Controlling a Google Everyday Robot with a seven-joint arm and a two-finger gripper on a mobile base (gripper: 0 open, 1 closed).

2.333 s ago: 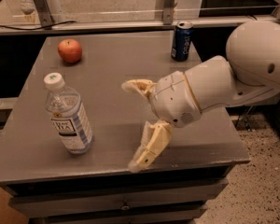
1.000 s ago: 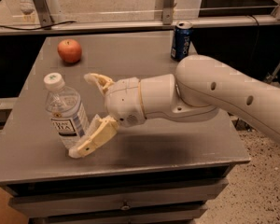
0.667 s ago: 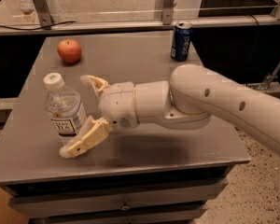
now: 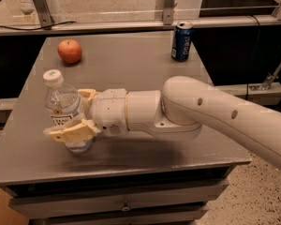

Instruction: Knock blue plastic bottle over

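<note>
The blue plastic bottle [image 4: 61, 103] is clear with a white cap and a striped label. It stands at the front left of the grey table [image 4: 131, 64], leaning slightly left. My gripper [image 4: 75, 114] reaches in from the right with its cream fingers open on either side of the bottle. One finger [image 4: 68, 131] crosses in front of the bottle's lower body and the other [image 4: 86, 93] lies behind it. The bottle's base is partly hidden by the front finger.
A red apple [image 4: 69, 50] sits at the back left of the table. A dark blue soda can [image 4: 181, 41] stands at the back right. My white arm [image 4: 201, 116] spans the table's right half. A metal rail runs behind the table.
My gripper has moved left across the table from the front right until its fingers straddle the bottle. The bottle now leans slightly left. The apple and can have not moved.
</note>
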